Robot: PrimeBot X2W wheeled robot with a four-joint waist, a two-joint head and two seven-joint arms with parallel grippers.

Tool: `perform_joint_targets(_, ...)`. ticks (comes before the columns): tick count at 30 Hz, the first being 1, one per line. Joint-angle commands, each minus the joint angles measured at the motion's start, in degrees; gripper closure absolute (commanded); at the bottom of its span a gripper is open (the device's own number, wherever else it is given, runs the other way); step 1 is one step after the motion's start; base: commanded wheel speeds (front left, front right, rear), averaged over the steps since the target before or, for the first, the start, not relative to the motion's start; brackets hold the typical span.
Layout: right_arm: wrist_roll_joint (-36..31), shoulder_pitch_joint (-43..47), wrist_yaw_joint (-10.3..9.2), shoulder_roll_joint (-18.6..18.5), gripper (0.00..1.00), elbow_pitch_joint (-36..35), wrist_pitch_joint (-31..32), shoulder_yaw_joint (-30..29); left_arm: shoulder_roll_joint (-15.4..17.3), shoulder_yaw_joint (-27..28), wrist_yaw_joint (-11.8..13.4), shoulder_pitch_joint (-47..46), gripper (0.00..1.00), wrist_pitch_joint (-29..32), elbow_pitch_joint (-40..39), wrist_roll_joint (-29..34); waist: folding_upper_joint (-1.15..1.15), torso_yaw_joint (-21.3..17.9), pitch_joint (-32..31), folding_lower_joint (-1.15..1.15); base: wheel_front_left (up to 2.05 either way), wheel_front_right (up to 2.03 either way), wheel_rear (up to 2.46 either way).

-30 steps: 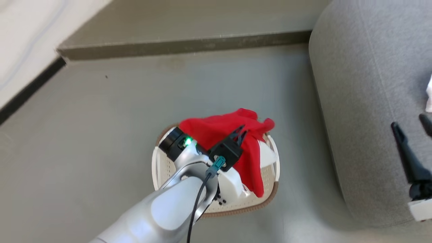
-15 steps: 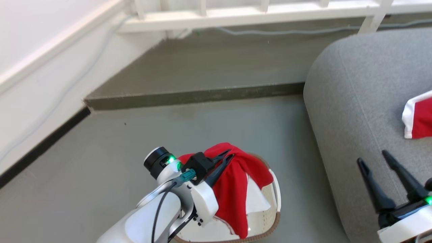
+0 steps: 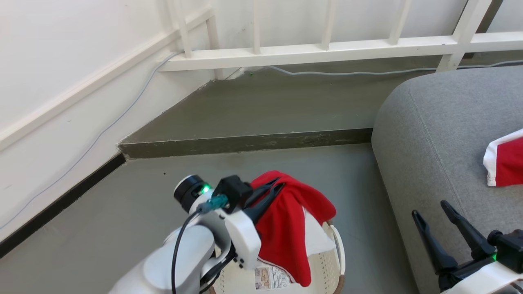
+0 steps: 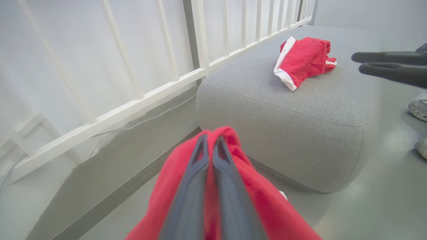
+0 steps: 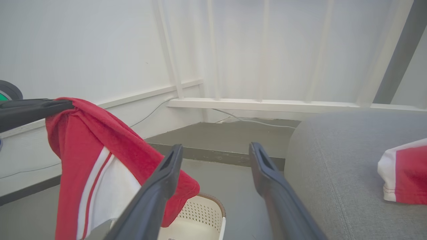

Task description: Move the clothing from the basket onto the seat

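Here, left jaws clamp clothing (image 3: 286,228) above basket (image 3: 325,270); right jaws apart.

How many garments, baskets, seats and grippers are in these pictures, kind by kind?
Garments: 2 (the clothing in the left gripper, another garment on the seat)
Baskets: 1 (the basket)
Seats: 1
Grippers: 2 (left gripper, right gripper)
Total: 6

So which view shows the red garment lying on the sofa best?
The left wrist view: the garment lies whole on the sofa, with its white trim visible. The head view and the right wrist view each cut it off at their right edge, showing just one end.
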Motion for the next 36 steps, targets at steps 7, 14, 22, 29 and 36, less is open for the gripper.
perform_joint_targets(7, -0.41, -0.28, 0.23, -0.64, 0.0, -0.83, -0.67, 0.7, 2.82, -0.88, -0.4, -8.65, 1.0, 3.55, -6.23, -6.79, 0.0, 0.32, 0.03, 0.0, 0.0, 0.0, 0.0)
perform_joint_targets(14, -0.52, -0.32, 0.23, -0.03, 0.0, -1.08, -0.67, 0.95, 3.97, -0.74, -0.41, -14.19, 1.0, 8.19, -10.52, -10.9, 0.0, 0.78, 0.22, 0.0, 0.0, 0.0, 0.0)
perform_joint_targets(22, -0.72, -0.77, 0.23, 0.28, 0.0, -1.79, -0.67, 1.62, 4.69, -0.63, -0.41, -18.2, 1.0, 12.6, -13.51, -13.0, 0.0, 1.16, 0.73, 0.0, 0.0, 0.0, 0.0)
perform_joint_targets(29, -0.87, -1.93, 0.23, -0.13, 0.0, -3.01, -0.67, 3.25, 5.01, -0.21, 0.04, -20.0, 1.0, 14.5, -15.16, -13.59, 0.0, 1.32, 1.29, 0.0, 0.0, 0.0, 0.0)
perform_joint_targets(36, -1.43, -7.97, 0.23, -1.29, 0.0, -8.37, -0.67, 8.6, 4.46, -0.9, 0.89, -20.34, 1.0, 15.64, -16.2, -13.53, 0.0, 1.84, 2.14, 0.0, 0.0, 0.0, 0.0)
